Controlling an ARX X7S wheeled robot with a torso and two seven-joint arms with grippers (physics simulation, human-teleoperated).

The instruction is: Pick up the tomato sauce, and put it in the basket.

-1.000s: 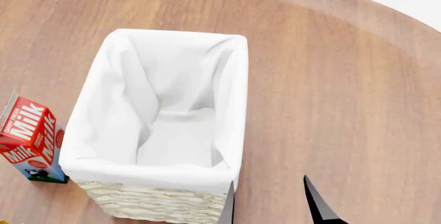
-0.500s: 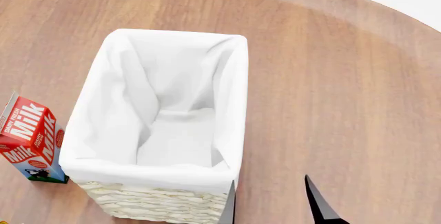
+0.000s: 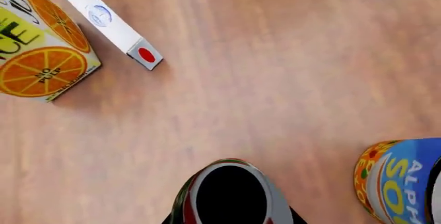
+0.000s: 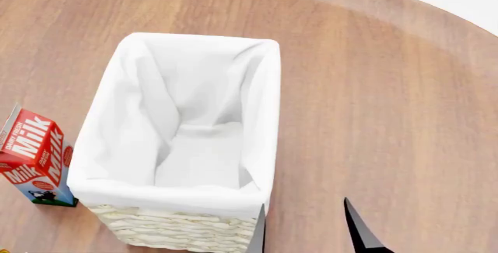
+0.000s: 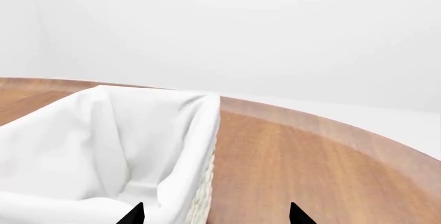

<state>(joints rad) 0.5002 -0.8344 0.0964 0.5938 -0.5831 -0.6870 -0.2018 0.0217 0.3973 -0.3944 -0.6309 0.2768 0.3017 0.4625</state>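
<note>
The tomato sauce [image 3: 231, 193], a small tin with a red label and a green band, sits between the dark fingers of my left gripper [image 3: 233, 216], which press against both its sides. The left gripper is out of the head view. The basket [image 4: 101, 142], cream wicker lined with white cloth, stands in the middle of the wooden table with nothing in it. My right gripper [image 4: 307, 232] is open at the basket's near right corner [image 5: 203, 182], holding nothing. One of its fingertips [image 5: 134, 213] is over the cloth rim and the other is over bare wood.
A red milk carton [image 4: 35, 157] stands left of the basket. Near the tin are an orange juice carton [image 3: 41, 43], a small white box with a red dot [image 3: 113, 25] and a blue-and-yellow soup can [image 3: 403, 180]. The round table's edge [image 4: 435, 17] curves at the back right.
My right gripper's fingertips have shifted a hair to the right in the head view. The basket and the milk carton have not moved.
</note>
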